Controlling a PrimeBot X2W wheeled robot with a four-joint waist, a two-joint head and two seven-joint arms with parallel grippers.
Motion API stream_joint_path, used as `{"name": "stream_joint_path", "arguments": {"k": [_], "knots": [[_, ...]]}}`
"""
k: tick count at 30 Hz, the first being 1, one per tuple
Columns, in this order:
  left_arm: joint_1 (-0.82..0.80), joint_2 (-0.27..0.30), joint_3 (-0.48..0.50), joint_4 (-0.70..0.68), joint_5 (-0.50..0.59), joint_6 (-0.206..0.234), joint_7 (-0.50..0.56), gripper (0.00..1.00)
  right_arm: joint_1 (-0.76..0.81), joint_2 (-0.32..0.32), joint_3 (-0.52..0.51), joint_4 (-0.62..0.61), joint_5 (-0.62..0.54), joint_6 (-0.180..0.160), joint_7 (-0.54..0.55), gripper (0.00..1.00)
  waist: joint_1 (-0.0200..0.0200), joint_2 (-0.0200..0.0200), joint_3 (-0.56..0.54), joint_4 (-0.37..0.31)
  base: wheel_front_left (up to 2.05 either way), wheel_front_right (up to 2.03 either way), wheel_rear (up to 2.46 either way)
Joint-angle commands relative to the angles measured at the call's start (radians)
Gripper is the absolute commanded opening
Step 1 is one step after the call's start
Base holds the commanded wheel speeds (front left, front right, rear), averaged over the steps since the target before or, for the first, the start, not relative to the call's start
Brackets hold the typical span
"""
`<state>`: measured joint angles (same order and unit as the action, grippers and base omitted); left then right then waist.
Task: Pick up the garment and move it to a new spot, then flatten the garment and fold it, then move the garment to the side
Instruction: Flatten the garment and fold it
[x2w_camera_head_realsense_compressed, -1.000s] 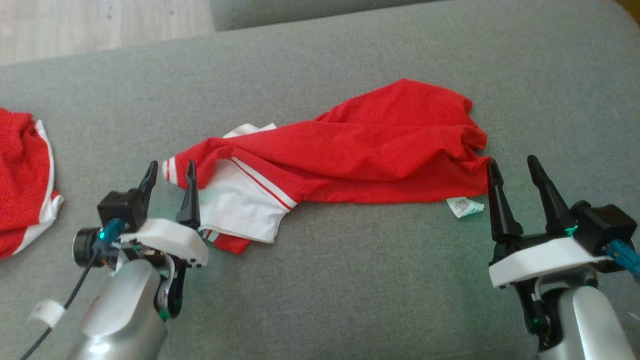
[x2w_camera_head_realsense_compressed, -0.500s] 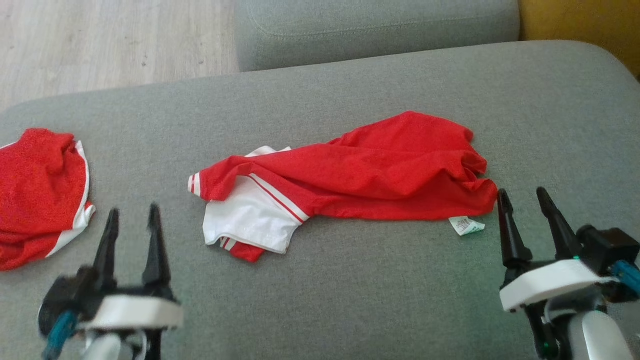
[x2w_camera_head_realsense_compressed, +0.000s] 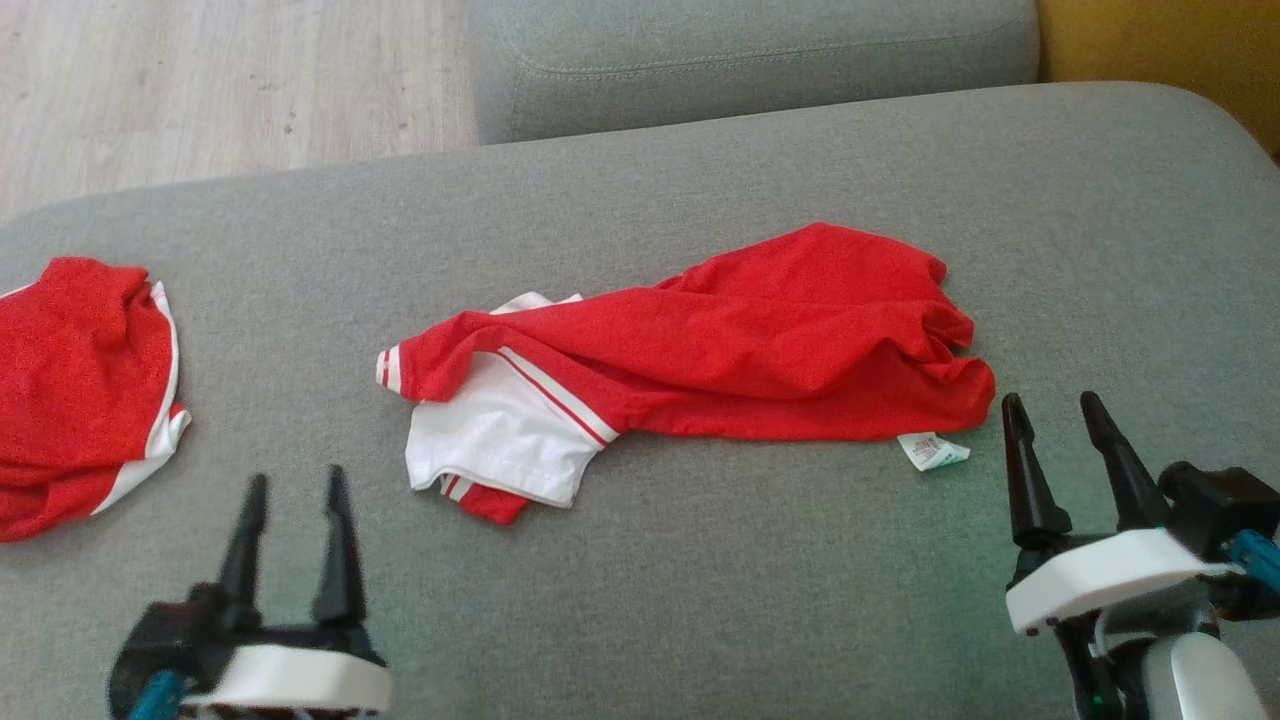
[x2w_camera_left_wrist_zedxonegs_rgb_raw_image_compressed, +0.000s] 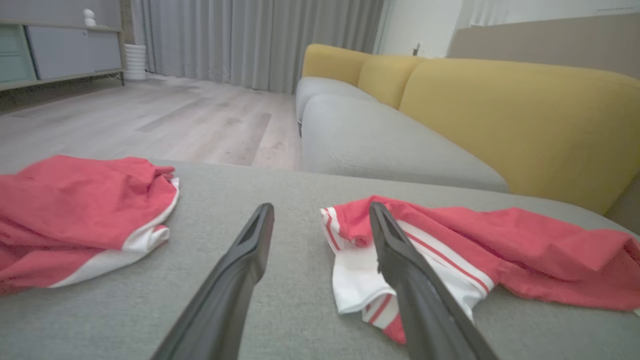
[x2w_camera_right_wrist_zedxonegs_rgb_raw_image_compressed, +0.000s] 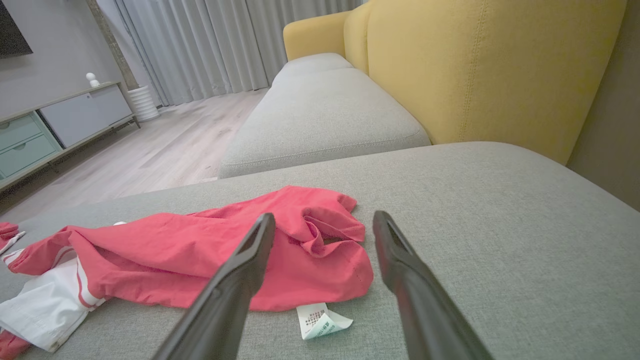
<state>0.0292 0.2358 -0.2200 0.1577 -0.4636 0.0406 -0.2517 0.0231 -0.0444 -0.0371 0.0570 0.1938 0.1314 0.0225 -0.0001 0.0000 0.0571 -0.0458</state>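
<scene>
The garment (x2w_camera_head_realsense_compressed: 720, 345) is a red shirt with a white, red-striped sleeve. It lies bunched in a long strip across the middle of the grey cushion (x2w_camera_head_realsense_compressed: 700, 600). Its white care label (x2w_camera_head_realsense_compressed: 932, 450) sticks out at the right end. My left gripper (x2w_camera_head_realsense_compressed: 296, 476) is open and empty, down and to the left of the sleeve end. In the left wrist view the left gripper (x2w_camera_left_wrist_zedxonegs_rgb_raw_image_compressed: 321, 207) points at the striped cuff of the garment (x2w_camera_left_wrist_zedxonegs_rgb_raw_image_compressed: 500, 250) without touching it. My right gripper (x2w_camera_head_realsense_compressed: 1052, 398) is open and empty, just right of the label. In the right wrist view the right gripper (x2w_camera_right_wrist_zedxonegs_rgb_raw_image_compressed: 324, 216) sits short of the garment (x2w_camera_right_wrist_zedxonegs_rgb_raw_image_compressed: 200, 250).
A second red and white piece of clothing (x2w_camera_head_realsense_compressed: 70, 390) lies crumpled at the cushion's left edge. Another grey seat (x2w_camera_head_realsense_compressed: 750, 50) and a yellow backrest (x2w_camera_right_wrist_zedxonegs_rgb_raw_image_compressed: 475, 75) stand beyond. Wooden floor (x2w_camera_head_realsense_compressed: 200, 80) lies past the far left edge.
The head camera has pulled back. My left gripper has drawn away from the sleeve end toward the near edge, and my right gripper has backed slightly off the hem. The garment lies as before.
</scene>
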Motion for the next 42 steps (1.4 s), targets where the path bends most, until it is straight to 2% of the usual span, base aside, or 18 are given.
{"name": "stream_joint_path", "arguments": {"k": [1, 6, 11, 18, 25, 27, 30, 31, 32, 33, 34, 42], "knots": [[-0.047, 0.004, 0.024, -0.02, 0.005, -0.008, 0.004, 1.0, -0.024, -0.006, 0.025, -0.034, 0.007, -0.001, -0.002, 1.0, 0.0001, 0.0, 0.002, 0.0, 0.0, 0.0, 0.0], [-0.117, 0.004, -0.097, 0.073, 0.078, -0.038, 0.107, 1.0, -0.03, -0.006, 0.036, -0.031, 0.013, -0.001, -0.006, 1.0, 0.0001, 0.0, 0.017, 0.004, 0.0, 0.0, 0.0], [-0.208, -0.02, -0.147, 0.217, 0.119, -0.043, 0.116, 1.0, -0.046, -0.006, 0.049, -0.03, 0.015, -0.001, -0.01, 1.0, 0.0001, 0.0, 0.039, -0.003, 0.0, 0.0, 0.0], [-0.31, -0.055, -0.139, 0.375, 0.125, -0.017, 0.079, 1.0, -0.066, -0.006, 0.059, -0.028, 0.014, -0.001, -0.015, 1.0, 0.0001, 0.0, 0.068, -0.02, 0.0, 0.0, 0.0], [-0.373, -0.063, -0.12, 0.505, 0.111, -0.006, 0.057, 1.0, -0.074, -0.006, 0.06, -0.023, 0.015, -0.001, -0.022, 1.0, 0.0001, 0.0, 0.086, -0.031, 0.0, 0.0, 0.0], [-0.375, -0.073, -0.107, 0.524, 0.088, -0.011, 0.054, 1.0, -0.075, -0.006, 0.059, -0.02, 0.017, -0.001, -0.023, 1.0, 0.0001, 0.0, 0.085, -0.03, 0.0, 0.0, 0.0], [-0.376, -0.086, -0.101, 0.54, 0.053, -0.043, 0.069, 1.0, -0.075, -0.006, 0.059, -0.017, 0.018, -0.001, -0.024, 1.0, 0.0001, 0.0, 0.085, -0.027, 0.0, 0.0, 0.0], [-0.38, -0.087, -0.102, 0.548, 0.047, -0.052, 0.074, 0.78, -0.076, -0.006, 0.06, -0.016, 0.018, -0.001, -0.025, 1.0, 0.0001, 0.0, 0.084, -0.025, 0.0, 0.0, 0.0], [-0.387, -0.09, -0.103, 0.556, 0.041, -0.06, 0.079, 0.41, -0.077, -0.006, 0.06, -0.015, 0.017, -0.001, -0.024, 1.0, 0.0001, 0.0, 0.084, -0.024, 0.0, 0.0, 0.0], [-0.394, -0.093, -0.103, 0.563, 0.035, -0.066, 0.083, 0.26, -0.079, -0.006, 0.061, -0.015, 0.017, -0.001, -0.023, 1.0, 0.0001, 0.0, 0.084, -0.023, 0.0, 0.0, 0.0], [-0.401, -0.096, -0.103, 0.573, 0.03, -0.071, 0.088, 0.0, -0.08, -0.006, 0.063, -0.015, 0.016, -0.001, -0.022, 1.0, 0.0001, 0.0, 0.083, -0.022, 0.0, 0.0, 0.0], [-0.462, -0.093, -0.105, 0.651, 0.014, -0.099, 0.078, 0.0, -0.085, -0.006, 0.07, -0.02, 0.01, -0.001, -0.015, 1.0, 0.0001, 0.0, 0.078, -0.027, 0.0, 0.0, 0.0]]}}
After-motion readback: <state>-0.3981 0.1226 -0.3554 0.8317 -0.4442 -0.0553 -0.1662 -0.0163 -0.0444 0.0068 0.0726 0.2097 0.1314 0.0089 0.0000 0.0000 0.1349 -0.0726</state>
